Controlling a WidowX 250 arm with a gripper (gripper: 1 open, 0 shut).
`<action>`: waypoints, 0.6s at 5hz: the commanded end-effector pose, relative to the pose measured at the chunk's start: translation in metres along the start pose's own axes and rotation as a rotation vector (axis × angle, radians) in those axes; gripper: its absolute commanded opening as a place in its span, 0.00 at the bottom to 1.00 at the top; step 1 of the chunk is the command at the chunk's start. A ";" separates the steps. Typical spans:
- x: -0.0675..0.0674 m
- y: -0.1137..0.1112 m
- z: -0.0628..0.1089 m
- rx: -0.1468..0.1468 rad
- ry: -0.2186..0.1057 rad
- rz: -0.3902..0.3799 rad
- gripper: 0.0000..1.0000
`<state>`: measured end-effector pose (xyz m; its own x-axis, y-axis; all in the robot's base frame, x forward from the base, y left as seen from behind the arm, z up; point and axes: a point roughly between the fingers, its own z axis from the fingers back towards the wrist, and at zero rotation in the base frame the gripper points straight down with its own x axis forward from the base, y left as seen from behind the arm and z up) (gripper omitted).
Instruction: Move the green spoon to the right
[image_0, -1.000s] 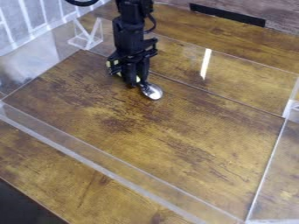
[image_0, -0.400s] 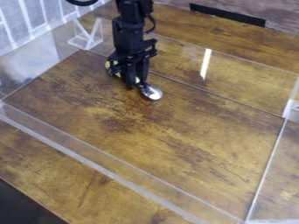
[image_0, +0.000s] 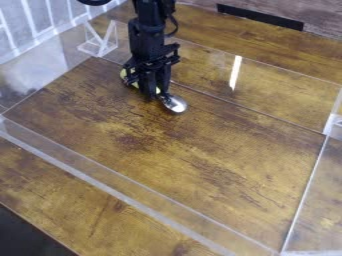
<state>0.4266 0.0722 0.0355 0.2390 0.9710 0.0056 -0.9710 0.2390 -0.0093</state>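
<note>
The green spoon lies on the wooden table, its shiny silver bowl (image_0: 173, 104) pointing to the lower right and a sliver of its yellow-green handle (image_0: 130, 74) showing at the left of the gripper. My black gripper (image_0: 151, 88) comes straight down over the handle and covers most of it. Its fingers stand close together on the handle, shut on the spoon. The spoon's bowl rests on or just above the table.
A low clear acrylic wall (image_0: 120, 190) rings the wooden work surface (image_0: 214, 150). A clear plastic stand (image_0: 96, 40) is at the back left, beside white railings (image_0: 34, 25). A dark slot (image_0: 261, 13) lies at the back edge.
</note>
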 end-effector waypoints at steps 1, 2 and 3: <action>0.001 -0.011 0.031 -0.072 -0.028 -0.004 0.00; -0.001 -0.011 0.031 -0.069 -0.023 -0.003 0.00; -0.004 -0.012 0.033 -0.066 -0.015 -0.001 0.00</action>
<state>0.4268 0.0695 0.0398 0.2259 0.9741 -0.0108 -0.9741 0.2259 -0.0045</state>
